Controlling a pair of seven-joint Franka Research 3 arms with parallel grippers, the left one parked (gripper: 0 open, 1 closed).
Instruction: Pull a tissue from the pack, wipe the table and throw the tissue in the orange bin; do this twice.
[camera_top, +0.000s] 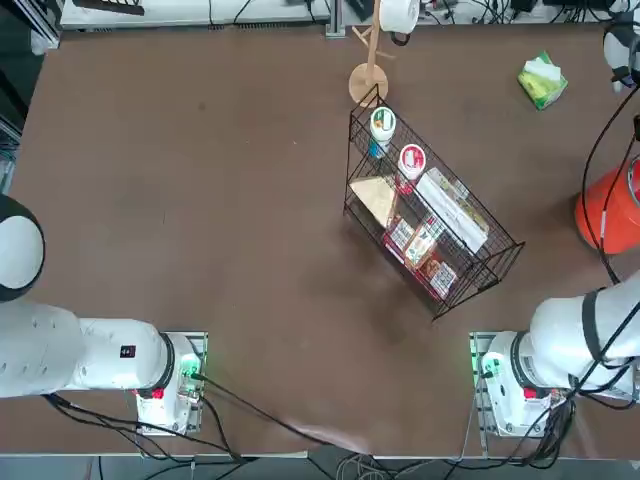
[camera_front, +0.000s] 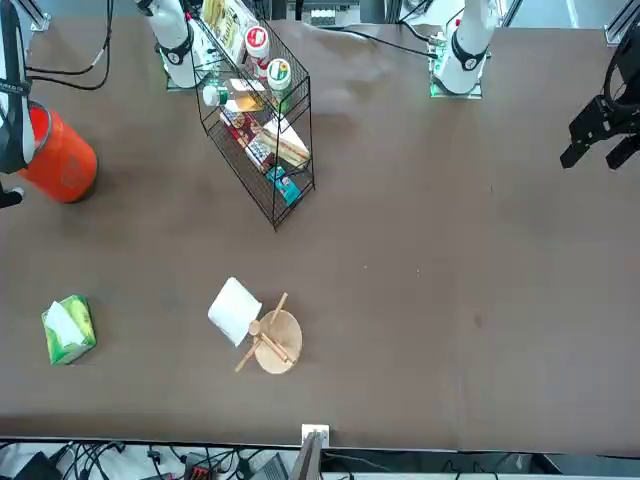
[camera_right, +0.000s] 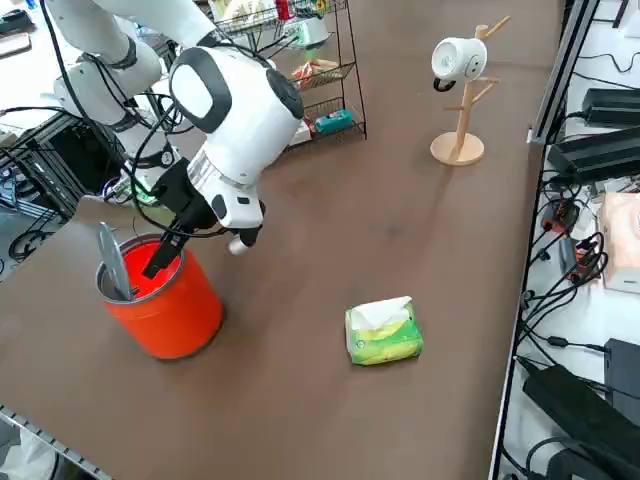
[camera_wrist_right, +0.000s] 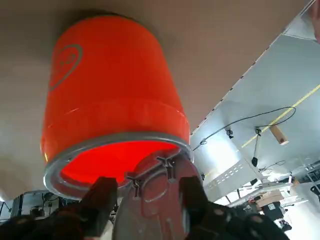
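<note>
The orange bin (camera_right: 170, 305) stands on the table (camera_right: 330, 240) near its right edge. My right gripper (camera_right: 160, 258) hangs just above the bin's mouth, tilted down into it. In the wrist view the gripper (camera_wrist_right: 147, 187) is open, and its two dark fingers (camera_wrist_right: 102, 200) stand apart in front of the bin (camera_wrist_right: 110, 95). No tissue shows between them. The green and yellow pack (camera_right: 383, 333) lies farther along the same edge, apart from the bin, with a white tissue (camera_right: 380, 312) poking out of its top. The pack (camera_top: 542, 82) and the bin (camera_top: 612, 212) also show from overhead.
A grey metal flap (camera_right: 112, 262) stands up inside the bin's rim. A black wire basket (camera_top: 430, 225) of snack packets sits mid-table. A wooden mug tree (camera_right: 460, 100) holds a white mug. Cables and gear lie beyond the table's far edge.
</note>
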